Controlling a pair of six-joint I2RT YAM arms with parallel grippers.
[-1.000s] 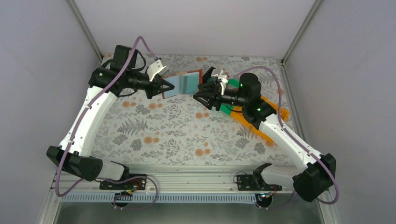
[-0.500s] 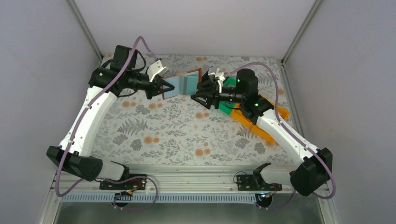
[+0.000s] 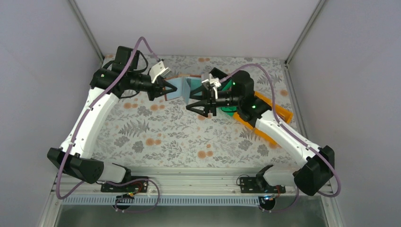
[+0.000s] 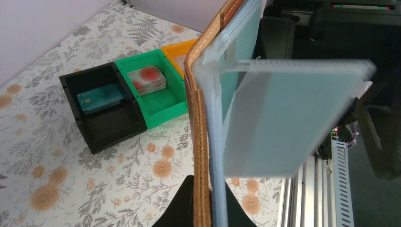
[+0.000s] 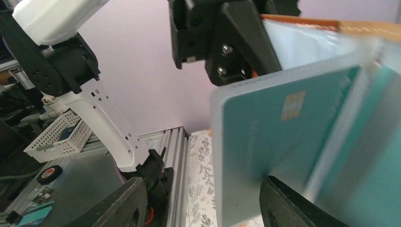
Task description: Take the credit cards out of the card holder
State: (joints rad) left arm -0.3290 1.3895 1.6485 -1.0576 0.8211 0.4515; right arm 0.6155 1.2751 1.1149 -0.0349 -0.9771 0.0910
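Note:
My left gripper (image 3: 165,89) is shut on the card holder (image 3: 177,88), a brown wallet with a pale blue inside, and holds it open above the table. In the left wrist view the wallet's edge (image 4: 204,142) stands between my jaws (image 4: 210,191). An inner sleeve (image 4: 288,118) swings out from it. In the right wrist view that sleeve holds a teal credit card (image 5: 279,118) with a gold chip. My right gripper (image 3: 197,106) is partly open, with its fingers (image 5: 118,203) on either side of the sleeve's lower edge.
A black bin (image 4: 101,111) holds a teal card (image 4: 99,99). Next to it a green bin (image 4: 163,101) holds a pale card with red spots (image 4: 149,80), and then comes an orange bin (image 3: 272,113). The bins stand at the back right, under my right arm.
My right gripper has moved left to the wallet's inner sleeve, which has swung up and toward the left. The left gripper has held still.

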